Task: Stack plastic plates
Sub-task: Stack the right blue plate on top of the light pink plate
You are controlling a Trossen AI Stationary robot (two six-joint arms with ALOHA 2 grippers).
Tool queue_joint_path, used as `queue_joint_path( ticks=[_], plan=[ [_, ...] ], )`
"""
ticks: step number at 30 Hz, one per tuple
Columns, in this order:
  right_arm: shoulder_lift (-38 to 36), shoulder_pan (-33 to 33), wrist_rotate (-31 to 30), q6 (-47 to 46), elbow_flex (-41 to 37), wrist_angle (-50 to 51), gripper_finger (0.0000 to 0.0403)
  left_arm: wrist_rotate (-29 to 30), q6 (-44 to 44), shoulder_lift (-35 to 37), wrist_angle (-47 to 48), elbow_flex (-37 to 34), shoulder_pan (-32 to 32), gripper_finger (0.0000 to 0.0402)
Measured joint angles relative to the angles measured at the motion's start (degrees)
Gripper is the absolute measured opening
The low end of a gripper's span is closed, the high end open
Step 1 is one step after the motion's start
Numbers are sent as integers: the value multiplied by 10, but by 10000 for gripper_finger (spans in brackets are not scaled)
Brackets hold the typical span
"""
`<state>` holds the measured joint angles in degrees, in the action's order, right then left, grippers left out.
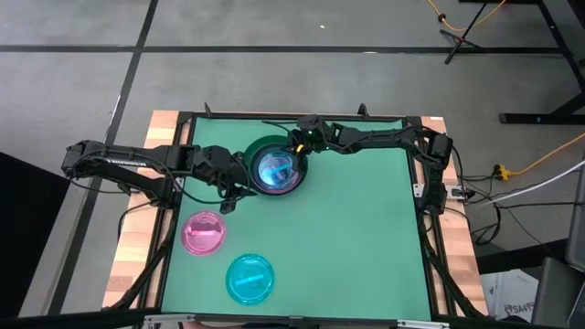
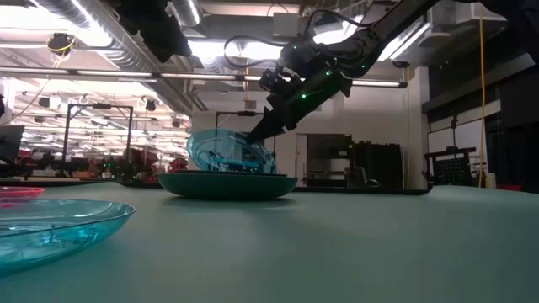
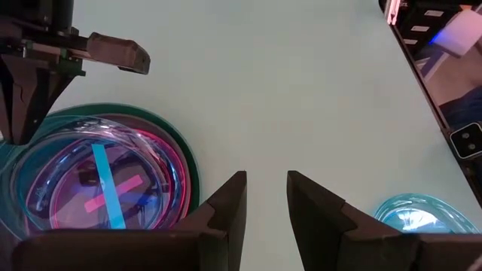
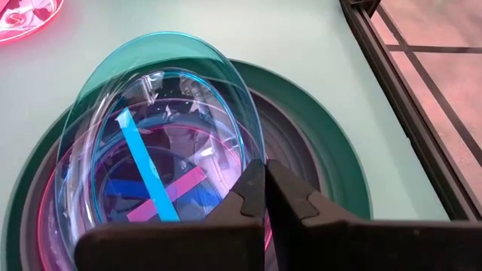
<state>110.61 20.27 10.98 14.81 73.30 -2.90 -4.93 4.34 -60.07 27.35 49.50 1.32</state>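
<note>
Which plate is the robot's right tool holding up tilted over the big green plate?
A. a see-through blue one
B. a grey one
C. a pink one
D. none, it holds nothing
A. The right tool is shut on the rim of a see-through blue plate, which leans tilted over the stack in the big green plate.

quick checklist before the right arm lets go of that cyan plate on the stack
1. Right gripper shut on the rim of the tilted cyan plate: ok.
2. Plate over the dark green plate and stack: ok.
3. Plate lying flat in the stack: not ok, one edge is raised in the low view.
4. Left gripper open, beside the stack, holding nothing: ok.
5. Loose pink plate and loose cyan plate apart from the stack: ok.
6. Number of plates already nested: cannot tell.
</note>
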Motion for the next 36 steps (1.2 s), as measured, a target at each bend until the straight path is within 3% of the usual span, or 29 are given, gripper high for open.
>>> queue_joint_path(
  ticks=[5,17,36],
  plan=[
    [0,0,0,0,0,0,11,0,0,0,0,0,0,90],
    [0,0,0,0,0,0,85,0,0,0,0,0,0,90],
    [-1,0,0,0,0,0,88,0,0,0,6,0,0,90]
  ],
)
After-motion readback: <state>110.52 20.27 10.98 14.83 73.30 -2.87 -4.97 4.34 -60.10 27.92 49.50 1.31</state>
